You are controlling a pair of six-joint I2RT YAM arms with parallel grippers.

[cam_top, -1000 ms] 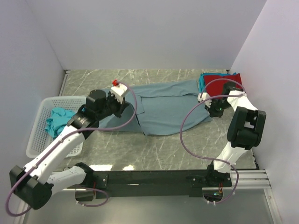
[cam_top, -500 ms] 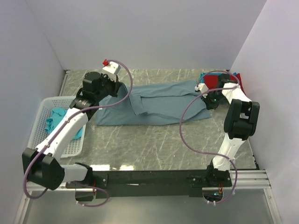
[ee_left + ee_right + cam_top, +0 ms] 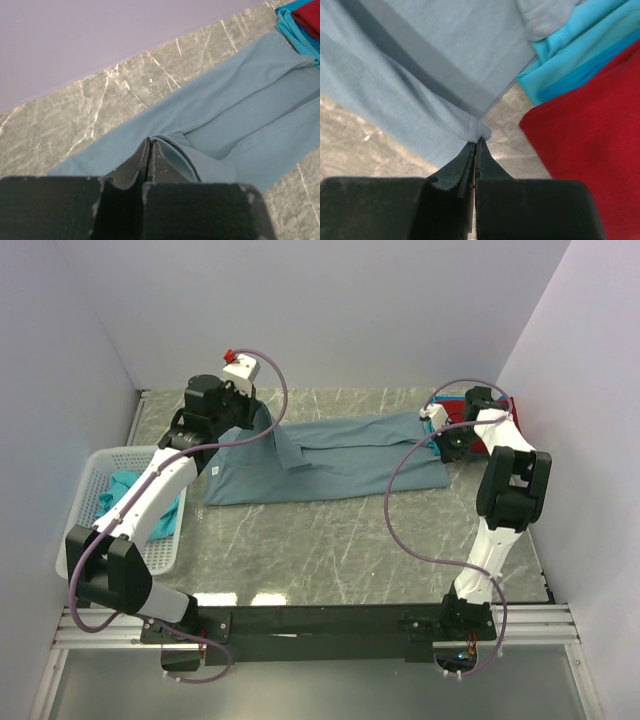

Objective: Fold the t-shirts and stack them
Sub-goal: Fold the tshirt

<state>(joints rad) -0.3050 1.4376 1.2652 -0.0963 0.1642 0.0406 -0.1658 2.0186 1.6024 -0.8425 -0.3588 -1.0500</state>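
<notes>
Teal t-shirt (image 3: pixel 120 486) in white basket (image 3: pixel 78 508)

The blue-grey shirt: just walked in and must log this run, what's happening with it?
The left hand pinches a raised fold at the left end of the blue-grey t-shirt; the right hand pinches its right corner, beside the stacked red t-shirt and teal t-shirt. The shirt lies stretched across the table, folded lengthwise.

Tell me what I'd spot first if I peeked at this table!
A big blue-grey t-shirt stretches across the table, pinched at each end by the left gripper and the right gripper. A red t-shirt lies in the far right corner, and a teal t-shirt sits in the white basket on the left.
</notes>
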